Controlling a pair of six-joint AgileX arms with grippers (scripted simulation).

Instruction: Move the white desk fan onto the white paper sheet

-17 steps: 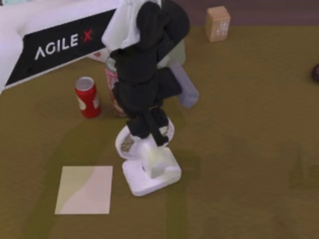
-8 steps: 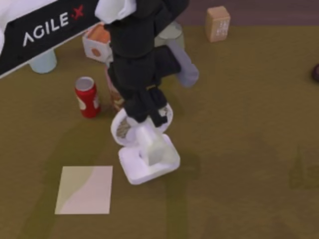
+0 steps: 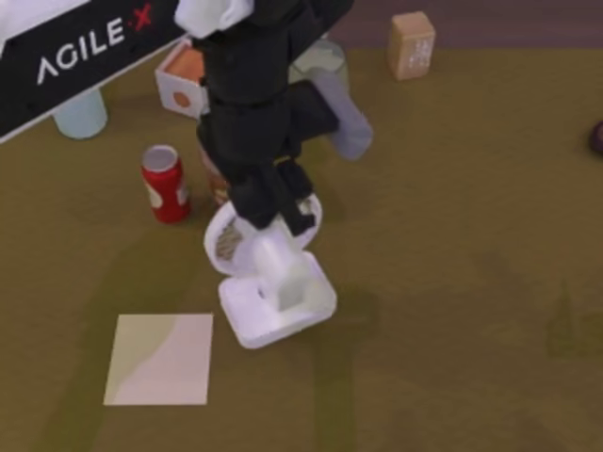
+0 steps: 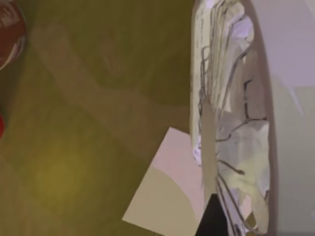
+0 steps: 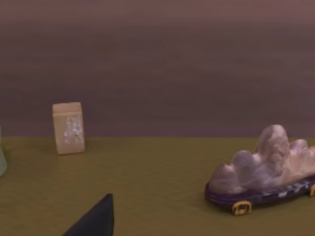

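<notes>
The white desk fan (image 3: 278,303) hangs just right of the white paper sheet (image 3: 160,359), its squarish base apart from the sheet's edge. My left gripper (image 3: 276,213) comes down from above and is shut on the fan behind its round grilled head. In the left wrist view the grilled head (image 4: 231,123) fills the right part of the frame, one dark fingertip (image 4: 212,219) presses against it, and the paper sheet (image 4: 165,194) lies beyond. My right arm is out of the top view; one dark fingertip (image 5: 96,221) shows in its wrist view, with nothing near it.
A red can (image 3: 166,184) stands beside the fan's left. A white-and-orange cube (image 3: 179,87), a pale cup (image 3: 80,113) and a grey cylinder (image 3: 344,122) stand behind. A tan block (image 3: 411,44) is far back; a rock ornament (image 5: 266,172) sits at the right edge.
My left gripper has carried the fan a little leftward and toward the table's far side; the fan's base has shifted with it. The paper sheet has not moved.
</notes>
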